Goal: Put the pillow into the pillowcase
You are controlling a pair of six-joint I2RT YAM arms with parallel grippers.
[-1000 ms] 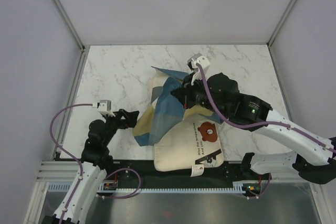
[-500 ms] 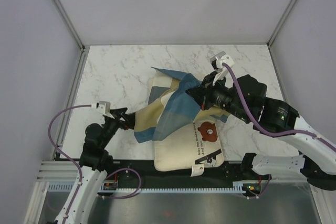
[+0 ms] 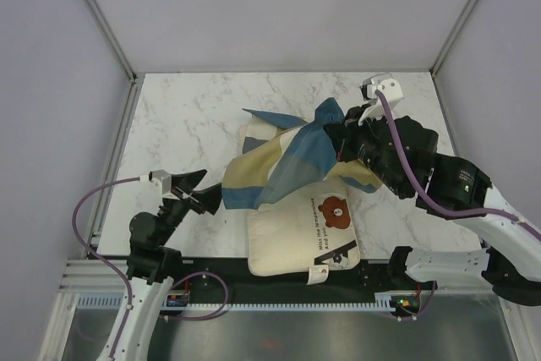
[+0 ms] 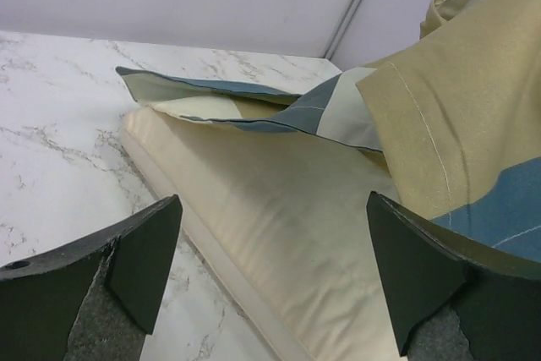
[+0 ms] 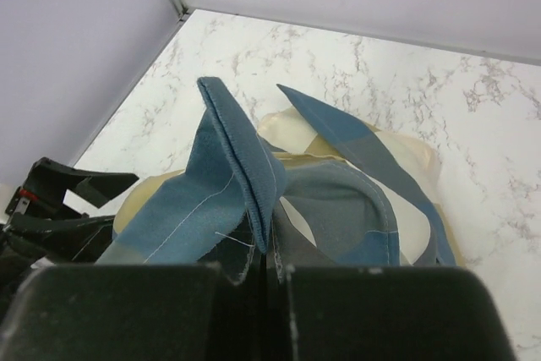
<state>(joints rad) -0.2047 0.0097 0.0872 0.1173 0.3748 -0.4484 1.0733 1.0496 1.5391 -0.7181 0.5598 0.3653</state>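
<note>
From above, the plump cream-white rectangular pillow with the brown bear face [image 3: 297, 238] is seen lying at the near middle of the table. Its far part is covered by the soft pillowcase of blue, tan and cream checked blocks [image 3: 283, 162], and its printed near part is left bare. A blue fold of that cover is held up at its right side by the right gripper [image 3: 336, 134]. Only the right wrist view shows the hem pinched between fully closed fingers, with a curved blue-edged opening beyond. The left gripper [image 3: 200, 190] is spread wide and empty, just beside the cover's near-left corner. In its wrist view the pillow's plain cream side is seen beyond the parted fingers, under the cover's loose edge. The white, grey-veined marble-look tabletop [image 3: 194, 116] is enclosed by pale lilac-grey walls [image 3: 279, 6] with metal corner strips.
</note>
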